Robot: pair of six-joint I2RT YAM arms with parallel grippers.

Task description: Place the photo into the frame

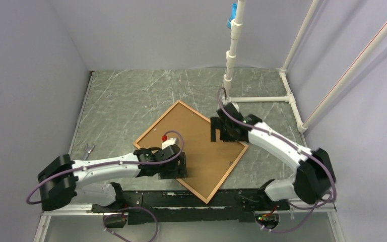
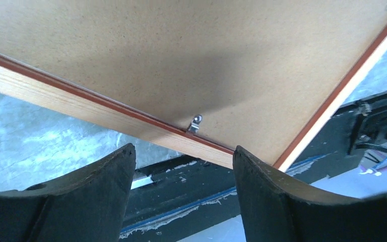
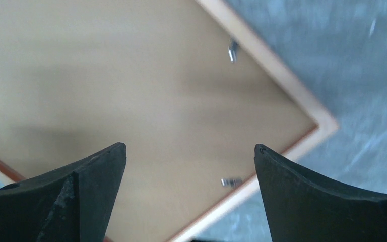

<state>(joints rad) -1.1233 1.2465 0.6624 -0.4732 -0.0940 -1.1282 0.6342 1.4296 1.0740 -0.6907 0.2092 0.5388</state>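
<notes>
While the desk (image 1: 131, 96) carries the frame (image 1: 227, 174) face-down, backing board (image 1: 201, 151) covering it and the photo out of sight, the right end effector (image 3: 190, 148) hangs wide, the left end effector (image 2: 184, 151) partly spread; prodding the small clip (image 2: 195, 123) could skid the unheld frame.

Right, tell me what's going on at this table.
Two robot arms are working over a wooden frame lying back-up on the table, a brown backing board filling it. The left gripper is open at the near-left edge, by a small metal clip; the right gripper is open above the board near the frame's right corner. Neither holds anything. No photo shows in any view.
</notes>
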